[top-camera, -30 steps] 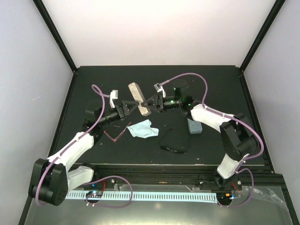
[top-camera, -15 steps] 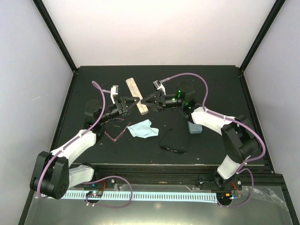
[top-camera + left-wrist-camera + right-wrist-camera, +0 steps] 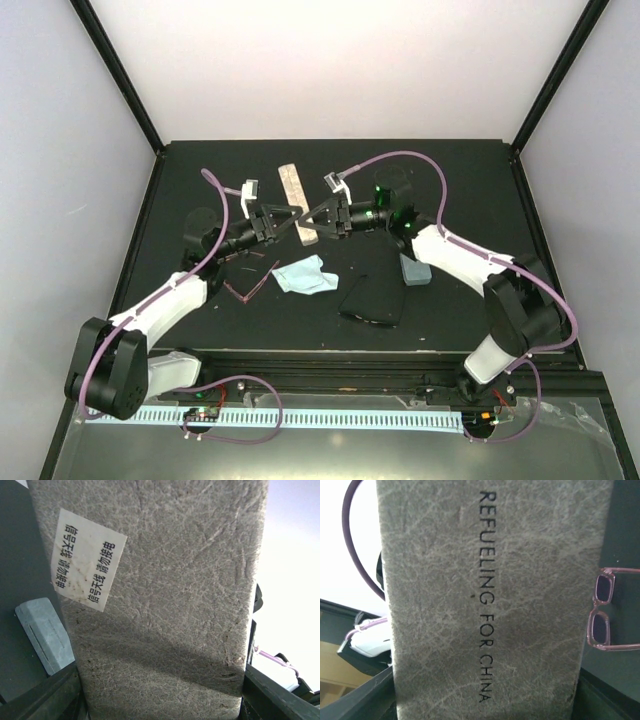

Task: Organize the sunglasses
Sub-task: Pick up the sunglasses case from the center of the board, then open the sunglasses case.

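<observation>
1. Both arms were on the beige case (image 3: 291,185), mid-table toward the far edge. The left gripper (image 3: 292,222) was clamped across its width. The right gripper (image 3: 310,220) straddled it too, but I couldn't tell if it pressed or just sat beside it.
2. Neither pair of sunglasses was cased yet: pink pair (image 3: 250,285) toward the near-left corner, black pair (image 3: 370,300) by the near edge, both flat on the table (image 3: 470,180).
3. IMO keep one grip firm and the case steady before the other lets go.
4. Wrist cams were basically all case, so its opening and where the jaws met it were cut off.
</observation>
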Robot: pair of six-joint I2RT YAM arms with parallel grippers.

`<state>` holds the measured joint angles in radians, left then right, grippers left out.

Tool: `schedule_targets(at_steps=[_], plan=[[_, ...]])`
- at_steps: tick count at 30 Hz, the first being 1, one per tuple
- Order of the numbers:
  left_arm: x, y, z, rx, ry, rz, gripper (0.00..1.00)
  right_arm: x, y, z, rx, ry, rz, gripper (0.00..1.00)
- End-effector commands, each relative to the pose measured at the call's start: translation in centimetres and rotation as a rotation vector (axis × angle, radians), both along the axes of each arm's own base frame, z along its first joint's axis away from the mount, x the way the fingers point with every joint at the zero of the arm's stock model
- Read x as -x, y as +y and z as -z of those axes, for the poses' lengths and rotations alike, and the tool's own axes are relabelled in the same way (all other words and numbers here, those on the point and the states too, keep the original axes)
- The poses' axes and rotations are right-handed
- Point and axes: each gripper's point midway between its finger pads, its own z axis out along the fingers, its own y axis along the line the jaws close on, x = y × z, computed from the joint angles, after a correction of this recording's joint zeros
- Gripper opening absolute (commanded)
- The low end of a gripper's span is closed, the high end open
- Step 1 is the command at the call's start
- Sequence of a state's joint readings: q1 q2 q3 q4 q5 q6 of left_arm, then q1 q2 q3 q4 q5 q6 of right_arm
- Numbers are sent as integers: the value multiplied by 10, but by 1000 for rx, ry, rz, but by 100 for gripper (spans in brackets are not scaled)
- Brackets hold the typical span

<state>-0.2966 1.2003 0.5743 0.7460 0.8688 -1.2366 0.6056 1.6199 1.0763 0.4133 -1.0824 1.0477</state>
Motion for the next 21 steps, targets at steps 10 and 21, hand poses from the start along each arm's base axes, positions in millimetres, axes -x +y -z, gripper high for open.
schedule_targets(at_steps=[10,21], plan=[[-5,3,1,-114,-59,-50,57,19,-14,-67,-132,-160,33,44],[-8,14,41,-228,-3,-118,61,28,-48,-121,-292,-140,119,37]])
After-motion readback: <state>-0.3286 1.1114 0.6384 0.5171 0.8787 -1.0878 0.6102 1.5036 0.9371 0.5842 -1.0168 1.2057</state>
